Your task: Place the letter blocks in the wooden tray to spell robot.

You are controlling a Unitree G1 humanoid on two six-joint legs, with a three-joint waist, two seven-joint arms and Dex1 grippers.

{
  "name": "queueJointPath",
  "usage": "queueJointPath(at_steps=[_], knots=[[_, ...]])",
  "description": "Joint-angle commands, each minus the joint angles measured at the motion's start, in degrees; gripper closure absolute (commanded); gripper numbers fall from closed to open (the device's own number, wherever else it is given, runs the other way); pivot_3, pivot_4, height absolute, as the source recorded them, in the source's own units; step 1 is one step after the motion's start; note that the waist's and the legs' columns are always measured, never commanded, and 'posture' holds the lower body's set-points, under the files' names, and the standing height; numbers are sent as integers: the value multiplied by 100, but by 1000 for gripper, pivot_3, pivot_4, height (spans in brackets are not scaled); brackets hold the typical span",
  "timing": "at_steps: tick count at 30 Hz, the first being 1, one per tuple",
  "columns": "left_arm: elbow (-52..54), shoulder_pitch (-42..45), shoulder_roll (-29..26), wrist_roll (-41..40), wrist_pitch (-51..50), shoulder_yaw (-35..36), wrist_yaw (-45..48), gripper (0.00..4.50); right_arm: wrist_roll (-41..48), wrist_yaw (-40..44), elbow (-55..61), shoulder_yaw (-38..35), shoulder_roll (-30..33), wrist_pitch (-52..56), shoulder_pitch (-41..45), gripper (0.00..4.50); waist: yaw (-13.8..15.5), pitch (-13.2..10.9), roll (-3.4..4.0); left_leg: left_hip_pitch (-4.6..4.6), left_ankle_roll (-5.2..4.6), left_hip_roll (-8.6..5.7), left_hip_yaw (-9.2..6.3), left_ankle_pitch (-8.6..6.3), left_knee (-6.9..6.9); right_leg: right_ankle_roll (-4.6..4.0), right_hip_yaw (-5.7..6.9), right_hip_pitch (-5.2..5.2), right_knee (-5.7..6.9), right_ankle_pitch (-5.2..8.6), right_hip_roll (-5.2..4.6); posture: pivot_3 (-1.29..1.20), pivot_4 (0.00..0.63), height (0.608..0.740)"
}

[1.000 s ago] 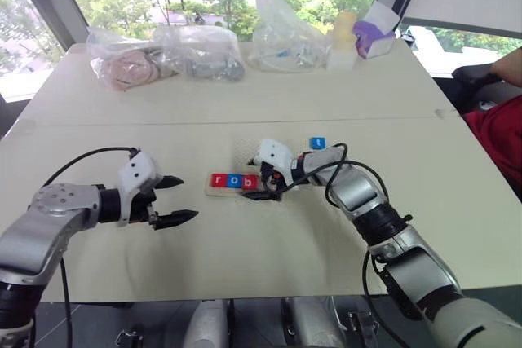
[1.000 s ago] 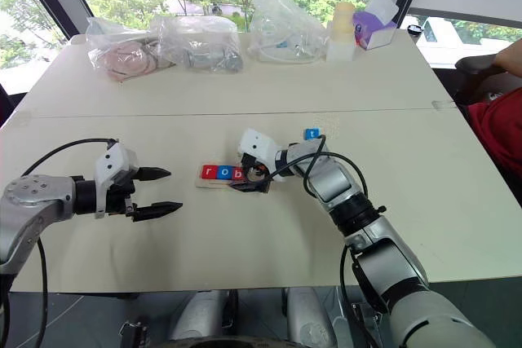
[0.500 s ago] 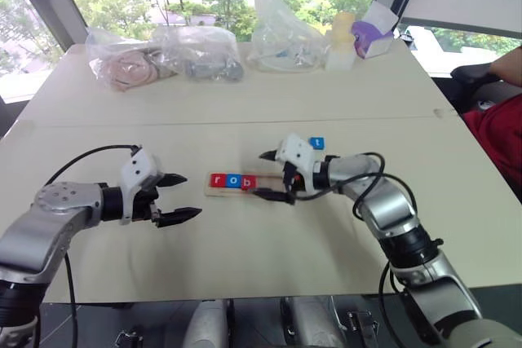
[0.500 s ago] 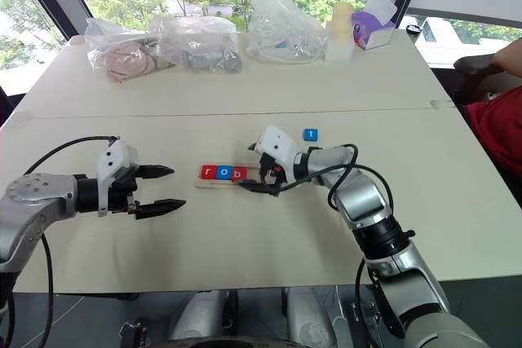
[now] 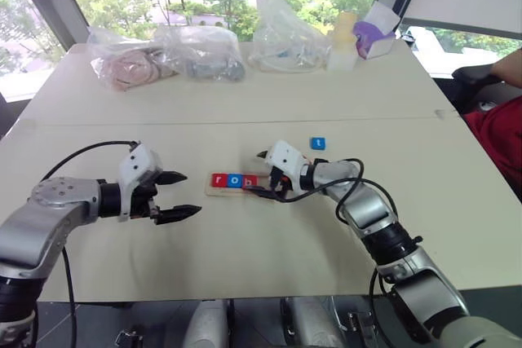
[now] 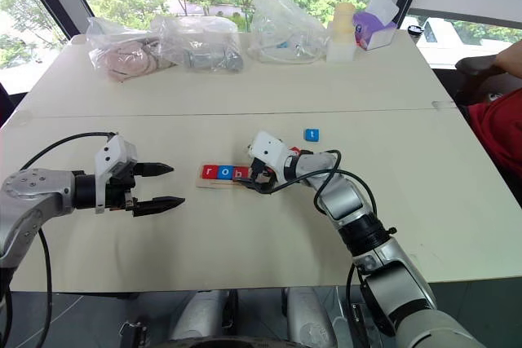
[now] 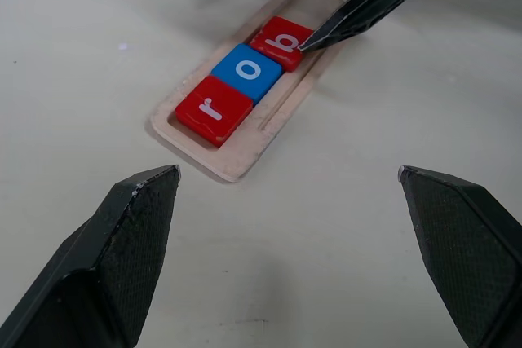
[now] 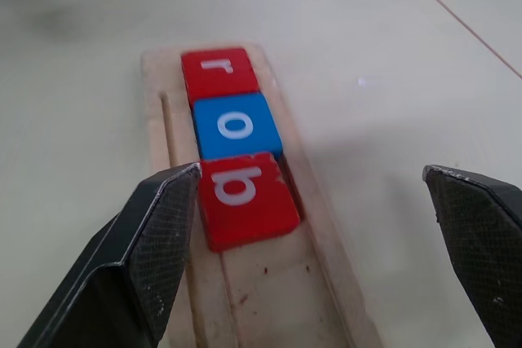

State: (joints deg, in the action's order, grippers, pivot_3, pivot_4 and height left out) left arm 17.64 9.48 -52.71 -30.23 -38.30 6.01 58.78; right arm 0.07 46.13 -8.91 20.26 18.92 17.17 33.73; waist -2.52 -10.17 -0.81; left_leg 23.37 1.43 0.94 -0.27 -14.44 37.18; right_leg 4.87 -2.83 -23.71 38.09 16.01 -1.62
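**Three tiles seated in tray, a fourth lies apart on the table**

A broad pale table carries the scene, with clear plastic bags of oddments, a pale bottle and a purple-and-white box lined along its far edge by the window. A person's red sleeve shows at the right side.

The left gripper hangs above the table to the left of the wooden tray, its two black fingers spread wide with nothing between them. The right gripper hovers over the tray's right part, jaws likewise wide apart and empty; one fingertip lies right at the edge of the b tile, though contact cannot be judged.

The tray lies flat near the table's middle. In its slot, at the left end, three letter blocks sit side by side: a red r, a blue o and a red b. The b tile sits slightly askew. The slot beyond it is bare wood.

A blue t tile lies on the table, beyond the right gripper and apart from the tray.
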Motion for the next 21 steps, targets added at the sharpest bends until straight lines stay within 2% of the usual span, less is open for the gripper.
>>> queueJointPath(at_steps=[1, 9, 12, 16, 21], knots=[[167, 1, -11, -55, 40, 192, -64, 0, -85, -10, -86, 9, -80, -248, 176, 50, -5, 0, 0, 0, 0, 0, 0, 0, 0, 0, 0, 0, 0, 0, 0, 0, 150, 735], [147, -16, 23, -45, 85, 177, -135, 0, -285, -154, -276, -28, -121, -590, 263, 50, -1, 0, 0, 0, 0, 0, -1, 0, 0, 0, 0, 0, 1, 0, -1, 0, 150, 735], [187, -15, 16, -89, 55, 192, -141, 0, 86, 12, 100, -284, -127, -374, 185, 50, -2, 0, 0, 0, 0, 0, -1, 0, 0, 0, 0, 0, 1, 0, 0, 0, 150, 735], [380, 61, -18, -388, -156, 340, -103, 0, 1081, 59, 1054, -1187, 23, 790, 139, 50, 8, -1, 1, 2, 0, 1, -2, 0, -1, 1, 0, -1, 1, 0, -2, 0, 150, 735], [811, 405, 91, -874, -520, 288, -205, 0, 1440, -780, 1860, -2144, 339, 2473, -142, 50, 57, 2, -4, 0, 0, -2, -8, 0, 1, 0, 3, 8, -4, 0, -10, 0, 150, 735]])
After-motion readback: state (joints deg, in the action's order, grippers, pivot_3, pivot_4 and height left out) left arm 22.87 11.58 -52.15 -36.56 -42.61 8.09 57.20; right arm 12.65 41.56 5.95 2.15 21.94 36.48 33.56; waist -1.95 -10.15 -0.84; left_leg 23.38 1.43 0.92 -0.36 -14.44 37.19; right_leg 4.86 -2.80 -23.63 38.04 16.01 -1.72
